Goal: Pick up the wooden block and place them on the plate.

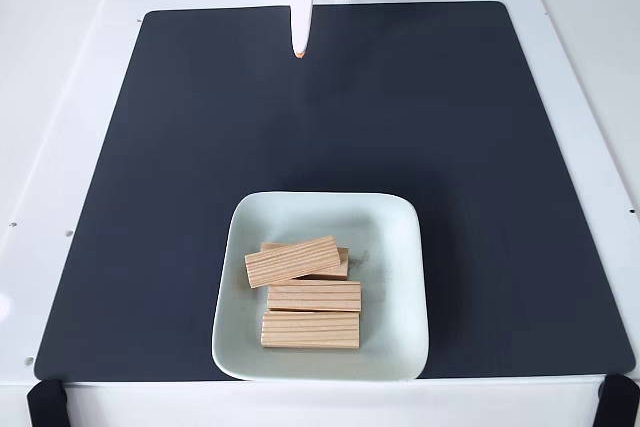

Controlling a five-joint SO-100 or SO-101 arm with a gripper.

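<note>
On the large black rectangular mat (pixel 330 147) that covers the white table (pixel 60 97), near its lower edge in the fixed view, sits the pale mint-green square plate (pixel 400 247) with rounded corners and a raised rim. Four small rectangular blocks of light pine wood lie inside it, all with grain lines running along their length. The nearest wooden block (pixel 311 329) lies flat and almost level at the bottom of the group. Just above it, touching or nearly touching, lies a second block (pixel 314 296). A third block (pixel 292 261) is slightly tilted, its right end higher in the picture, and it rests partly over a fourth block (pixel 343 265) — of this one I can see just a strip along the top and the right end.

At the top edge of the view, well apart from the plate, the white gripper (pixel 299 50) points down towards the mat, with an orange tip. Its fingers appear as one narrow shape; whether they are closed I cannot tell. It holds nothing — the mat beneath it is bare.
</note>
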